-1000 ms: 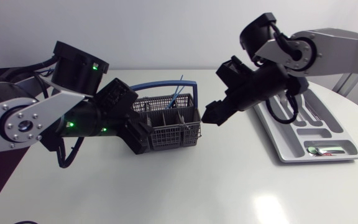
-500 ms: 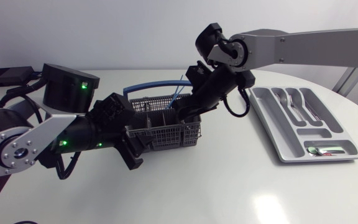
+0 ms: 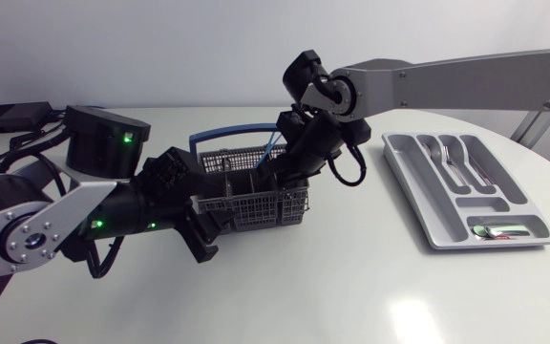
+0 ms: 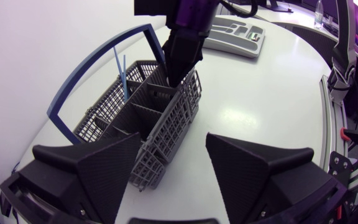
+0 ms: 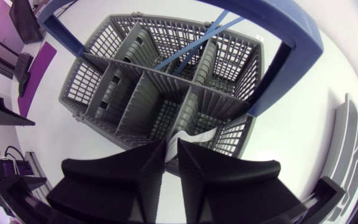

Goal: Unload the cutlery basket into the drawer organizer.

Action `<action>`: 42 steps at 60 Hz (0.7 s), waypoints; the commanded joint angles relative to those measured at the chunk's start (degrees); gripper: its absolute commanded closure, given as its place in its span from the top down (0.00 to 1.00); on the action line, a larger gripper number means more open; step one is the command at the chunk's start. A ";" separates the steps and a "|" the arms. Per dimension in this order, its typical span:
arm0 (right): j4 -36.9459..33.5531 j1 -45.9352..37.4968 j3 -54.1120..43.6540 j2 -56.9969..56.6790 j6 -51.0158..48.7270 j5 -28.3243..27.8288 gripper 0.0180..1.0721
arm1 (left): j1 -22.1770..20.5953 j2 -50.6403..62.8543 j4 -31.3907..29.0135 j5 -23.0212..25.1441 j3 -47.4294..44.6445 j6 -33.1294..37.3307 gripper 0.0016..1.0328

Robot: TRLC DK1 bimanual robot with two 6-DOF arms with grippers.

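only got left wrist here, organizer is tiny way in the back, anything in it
Observer: Yes. The head view shows metal cutlery lying in two long compartments of the drawer organizer, and a small piece in its crosswise end slot.
Operator: ok and the right arm, i just see black going down into the basket, whats it at
Observer: The right wrist view looks straight down into the cutlery basket. The right gripper is at a compartment beside one leg of the blue handle, with a pale flat piece just ahead of it. I can't tell what that piece is or whether it is gripped.
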 commanded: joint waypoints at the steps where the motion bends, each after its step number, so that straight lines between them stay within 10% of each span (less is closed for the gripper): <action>1: 0.62 0.31 -0.01 1.25 1.60 0.51 0.06 | -0.03 0.11 0.97 0.49 -1.66 1.47 0.72; 42: -2.46 -4.26 -2.30 -15.45 0.19 -12.85 0.05 | -0.73 -0.33 0.44 0.32 -1.40 1.47 0.72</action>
